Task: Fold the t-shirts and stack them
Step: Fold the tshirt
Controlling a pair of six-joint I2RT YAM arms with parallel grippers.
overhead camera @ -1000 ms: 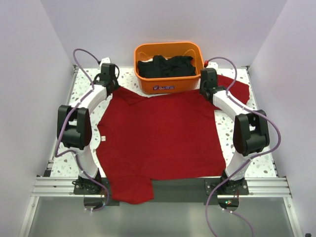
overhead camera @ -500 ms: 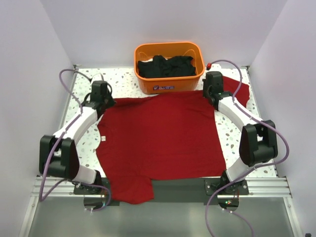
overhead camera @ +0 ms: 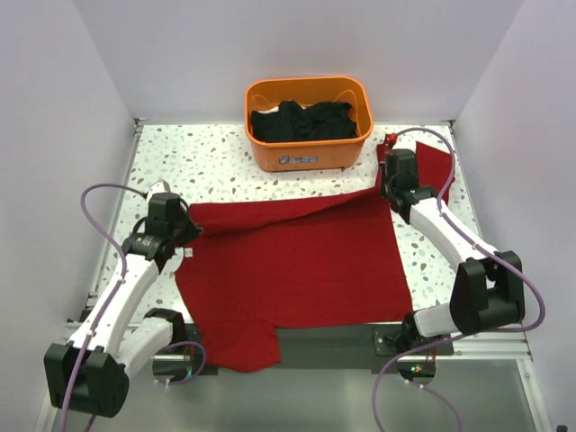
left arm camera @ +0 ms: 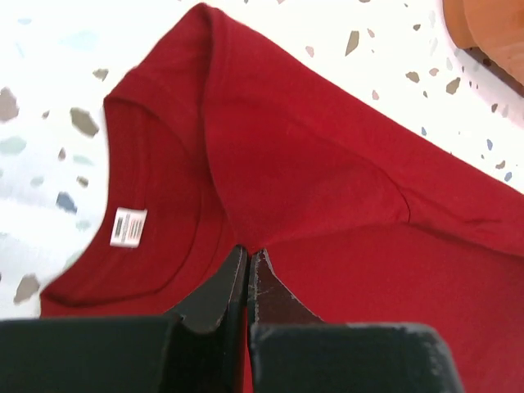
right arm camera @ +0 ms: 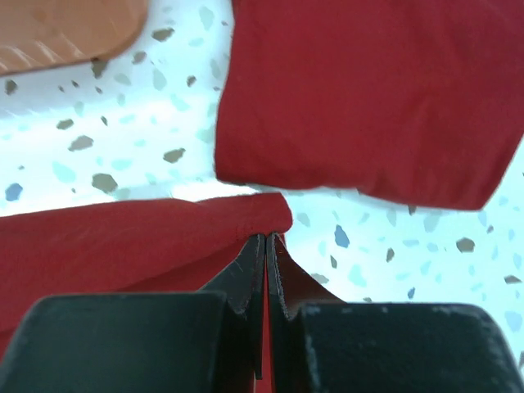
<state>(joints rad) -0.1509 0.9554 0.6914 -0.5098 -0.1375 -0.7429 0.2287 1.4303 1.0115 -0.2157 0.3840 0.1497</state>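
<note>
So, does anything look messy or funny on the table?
Yes. The red t-shirt lies sideways, and one sleeve sticks out past the table's near edge, over the metal rail. The black clothes in the orange basket are just crumpled, not folded.

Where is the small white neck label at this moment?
In the top view, the white neck label lies at the left edge of the dark-red cloth t-shirt, close beside the left gripper.
</note>
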